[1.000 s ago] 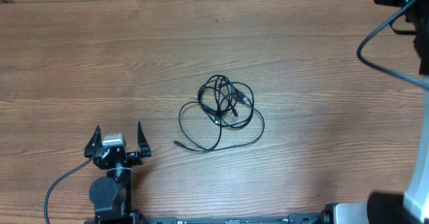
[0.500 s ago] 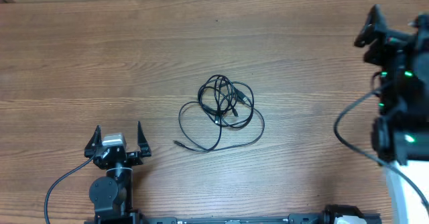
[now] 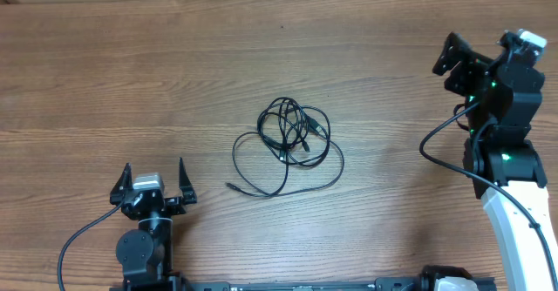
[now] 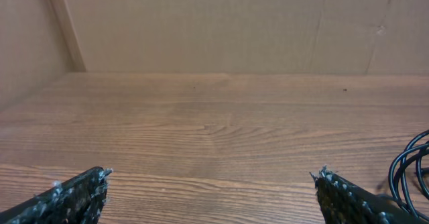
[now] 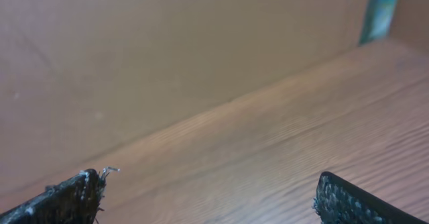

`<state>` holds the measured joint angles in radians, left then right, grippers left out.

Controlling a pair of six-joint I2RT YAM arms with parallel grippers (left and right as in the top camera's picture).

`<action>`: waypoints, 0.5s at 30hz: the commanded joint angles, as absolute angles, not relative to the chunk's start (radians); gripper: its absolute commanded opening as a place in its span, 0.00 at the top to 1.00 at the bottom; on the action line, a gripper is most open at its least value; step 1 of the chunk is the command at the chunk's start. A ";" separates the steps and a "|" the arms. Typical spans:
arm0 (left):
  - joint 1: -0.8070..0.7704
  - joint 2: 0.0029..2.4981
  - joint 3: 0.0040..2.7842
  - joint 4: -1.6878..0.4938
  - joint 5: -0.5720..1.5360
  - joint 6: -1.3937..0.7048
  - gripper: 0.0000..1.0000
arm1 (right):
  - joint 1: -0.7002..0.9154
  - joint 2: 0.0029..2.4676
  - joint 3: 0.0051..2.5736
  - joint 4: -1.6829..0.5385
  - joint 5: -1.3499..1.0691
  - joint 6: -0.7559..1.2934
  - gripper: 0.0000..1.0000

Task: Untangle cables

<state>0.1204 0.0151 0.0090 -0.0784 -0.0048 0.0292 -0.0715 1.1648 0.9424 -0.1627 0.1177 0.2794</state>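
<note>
Your right arm (image 3: pixel 501 108) is the only thing that has moved. A second ago it was tucked off in the far corner with little more than its lead showing. Now it has swung in over the right side of the bench (image 3: pixel 105 73). The right claw (image 5: pixel 211 177) is spread wide with nothing between its fingers. Its wrist camera shows only bare wood and the back wall, so it is not yet aimed at the work.

The cables (image 3: pixel 288 147) have not shifted at all. They lie in the same loose knot, well off to the left of the right claw and back toward the base. From the left claw (image 3: pixel 154 167) they sit ahead and to the right, near but not touching. That claw is also fully open and empty, and it has stayed parked throughout. In its wrist view the bundle only shows at the right edge, just beyond the right fingertip.

For the task, this means you are still on the approach and no wire has been gripped. One tail runs out of the knot toward the left claw and ends in a small plug (image 3: pixel 229 186). That looks like the easiest first hold for that side. The right claw probably needs to turn left and come down toward the dense loops before any pulling apart can begin.
</note>
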 commanded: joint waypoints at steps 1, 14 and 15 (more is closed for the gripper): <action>0.124 0.006 0.005 -0.077 -0.006 0.045 0.01 | -0.074 1.133 0.970 -0.225 0.029 0.307 0.00; 0.124 0.006 0.224 0.060 0.318 0.019 0.00 | -0.074 0.933 1.092 -0.599 -0.010 0.306 0.00; 0.124 0.006 0.313 -0.009 0.304 0.025 0.00 | -0.074 0.914 1.093 -0.609 -0.010 0.305 0.00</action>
<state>0.1204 0.0170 0.1017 0.0608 0.2028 0.0269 -0.0715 0.9649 1.0622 -0.5911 -0.0017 0.3012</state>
